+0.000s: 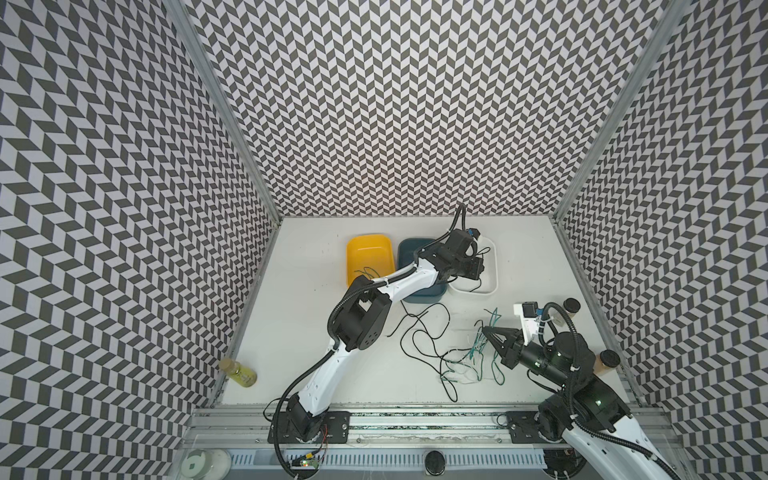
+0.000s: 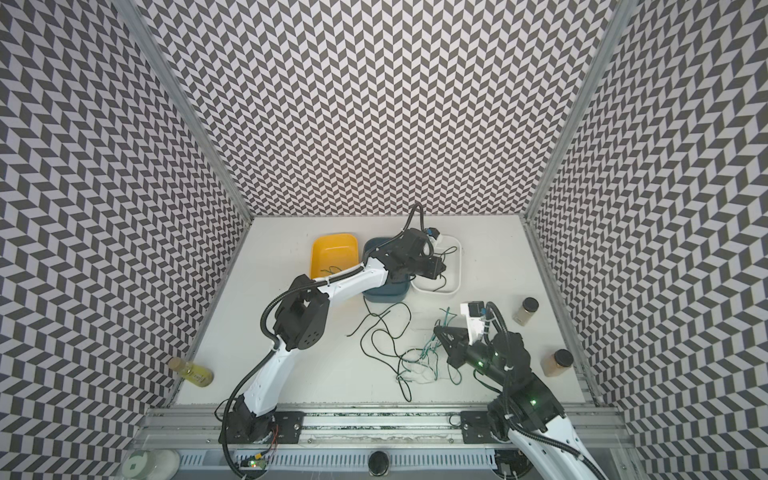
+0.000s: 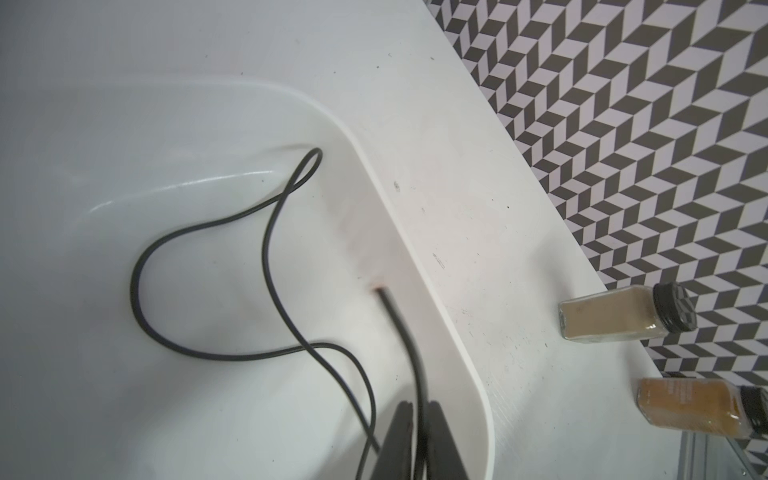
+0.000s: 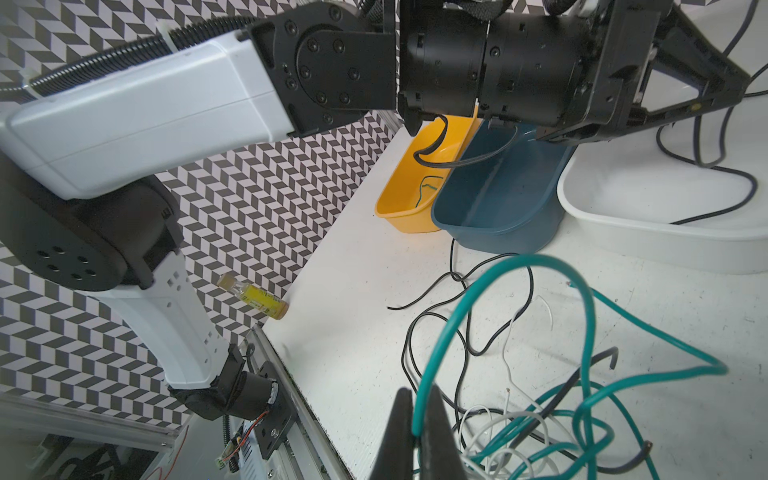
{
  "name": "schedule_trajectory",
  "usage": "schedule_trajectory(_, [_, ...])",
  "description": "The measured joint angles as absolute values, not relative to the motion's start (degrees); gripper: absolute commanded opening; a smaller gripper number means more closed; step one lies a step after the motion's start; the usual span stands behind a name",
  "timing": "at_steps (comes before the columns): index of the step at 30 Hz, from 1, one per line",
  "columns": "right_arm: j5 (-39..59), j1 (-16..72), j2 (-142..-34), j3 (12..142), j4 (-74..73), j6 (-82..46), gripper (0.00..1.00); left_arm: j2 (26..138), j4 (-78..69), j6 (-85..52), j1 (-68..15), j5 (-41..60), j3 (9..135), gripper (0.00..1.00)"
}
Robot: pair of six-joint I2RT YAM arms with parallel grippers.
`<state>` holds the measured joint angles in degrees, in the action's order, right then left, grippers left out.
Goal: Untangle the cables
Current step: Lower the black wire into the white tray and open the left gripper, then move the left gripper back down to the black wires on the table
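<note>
Left gripper [image 3: 419, 409]: black cable [image 3: 264, 249] between jaws, over white tray [image 3: 374, 232]; grip unclear. Right gripper [image 4: 417, 399]: clamped on teal cable [image 4: 536, 259] above tangled cables [image 1: 465, 361]; blue tray [image 4: 490, 224] nearby.

Stretched forward, the left pincer [image 3: 419, 411] seems barely parted; the right pincer [image 4: 417, 397] (arm bent) is clamped.

Robotics laboratory test cell. Enclosed on three sides by chevron-patterned panels [image 1: 395, 104] held in aluminium posts [image 1: 231, 124]. Floored with a white tabletop [image 1: 291, 316]. Fitted with two arms, left arm [image 1: 326, 374] and right arm [image 1: 590, 399], mounted on black plates along a front aluminium rail [image 1: 415, 419], near an exposed circuit board [image 1: 309, 462] with thin red leads.
</note>
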<state>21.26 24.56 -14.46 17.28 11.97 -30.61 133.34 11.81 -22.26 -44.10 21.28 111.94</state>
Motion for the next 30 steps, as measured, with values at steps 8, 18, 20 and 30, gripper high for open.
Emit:
schedule_trajectory(8, [21.0,24.6,-14.5,17.4,12.1,-30.5,0.00,133.3,12.2,-22.7,-43.2,20.7,111.2,0.42])
schedule_trajectory(18, [17.0,24.5,-17.9,19.4,14.8,-30.8,0.00,131.3,17.3,-21.0,-41.3,21.4,115.4,0.56])
schedule_trajectory(20, [16.3,24.5,-19.5,19.6,15.1,-31.1,0.00,129.2,18.1,-20.9,-40.7,21.6,115.8,0.57])
schedule_trajectory(30, [10.3,24.5,-25.9,21.8,16.5,-33.6,0.00,105.6,17.3,-21.5,-38.0,20.4,106.3,0.58])
